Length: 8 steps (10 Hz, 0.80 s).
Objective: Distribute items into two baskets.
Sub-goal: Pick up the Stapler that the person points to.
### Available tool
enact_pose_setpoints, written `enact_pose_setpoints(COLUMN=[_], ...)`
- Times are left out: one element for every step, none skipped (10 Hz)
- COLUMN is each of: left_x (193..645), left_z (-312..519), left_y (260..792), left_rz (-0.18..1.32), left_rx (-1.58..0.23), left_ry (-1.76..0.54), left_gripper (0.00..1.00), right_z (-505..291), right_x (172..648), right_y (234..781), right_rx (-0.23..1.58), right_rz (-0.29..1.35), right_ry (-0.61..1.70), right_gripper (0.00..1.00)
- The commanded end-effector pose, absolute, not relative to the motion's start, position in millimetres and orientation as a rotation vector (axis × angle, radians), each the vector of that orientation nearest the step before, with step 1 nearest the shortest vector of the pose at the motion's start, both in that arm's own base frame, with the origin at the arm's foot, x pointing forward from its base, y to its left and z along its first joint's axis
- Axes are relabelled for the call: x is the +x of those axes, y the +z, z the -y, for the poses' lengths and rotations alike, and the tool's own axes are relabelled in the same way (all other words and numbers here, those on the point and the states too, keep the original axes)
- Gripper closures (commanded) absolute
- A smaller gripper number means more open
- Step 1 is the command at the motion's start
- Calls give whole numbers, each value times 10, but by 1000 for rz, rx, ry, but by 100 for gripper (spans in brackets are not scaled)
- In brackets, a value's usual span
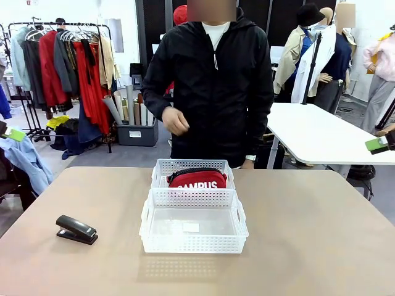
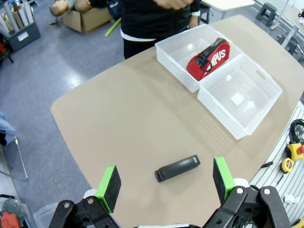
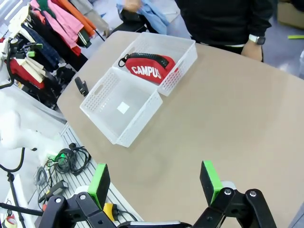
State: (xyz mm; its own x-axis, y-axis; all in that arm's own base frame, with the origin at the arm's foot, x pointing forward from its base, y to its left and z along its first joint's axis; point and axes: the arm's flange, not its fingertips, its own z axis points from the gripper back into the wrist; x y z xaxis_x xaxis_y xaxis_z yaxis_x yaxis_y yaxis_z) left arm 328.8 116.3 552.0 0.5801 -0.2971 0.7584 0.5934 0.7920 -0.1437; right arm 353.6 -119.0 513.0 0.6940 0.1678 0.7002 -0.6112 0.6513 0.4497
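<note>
On the bench [image 1: 308, 234] two white baskets stand end to end, touching, in the middle between the robot and the person. The far basket [image 1: 159, 172], the one nearer the person, holds the red pouch [image 1: 197, 180]; it lies inside the walls with its white "CAMPUS" lettering turned toward the robot. That half of the job looks done.

The near basket [image 1: 192, 243] has nothing of the task in it; only a small pale patch shows on its floor, perhaps a label. The black stapler [image 1: 76, 229] lies flat on the bare bench well to the robot's left of both baskets, touching neither. Judging by the task, it is the one item left, and the near basket is the likely place for it, so about half of the distributing remains.

The left claw [image 2: 164, 163] hangs high and well to the left of the stapler with its green pads [image 2: 108, 183] spread wide and clear of it; it holds nothing. In the left wrist view the stapler lies nearly in line between the two pads, but a move across to it, a descent and a close seem to be what the next step asks. The right claw [image 2: 0, 0]
</note>
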Motion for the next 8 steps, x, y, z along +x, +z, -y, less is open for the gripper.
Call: enact_pose_setpoints(left_x=[3291, 3291, 3291, 3291, 3291, 3291, 3291, 3291], left_z=[-1172, -1172, -1172, -1172, -1172, -1172, -1172, -1172], left_y=[5512, 5512, 5512, 5512, 5512, 5512, 5512, 5512], left_rz=[806, 806, 806, 806, 806, 806, 806, 806], left_rx=[-421, -421, -421, -421, -421, -421, -421, -421], left_ry=[-551, -551, -551, -551, -551, -551, -551, -551], left_gripper=[0, 0, 0, 0, 0, 0, 0, 0], right_z=[1187, 1187, 1187, 1187, 1187, 1187, 1187, 1187], right_x=[3537, 3537, 3537, 3537, 3537, 3537, 3537, 3537], right_y=[5135, 5135, 5135, 5135, 5135, 5135, 5135, 5135], right_rx=[732, 732, 732, 732, 732, 732, 732, 732], right_rz=[662, 662, 662, 662, 662, 662, 662, 662], right_ry=[483, 483, 483, 483, 483, 483, 483, 483], right_gripper=[0, 0, 0, 0, 0, 0, 0, 0])
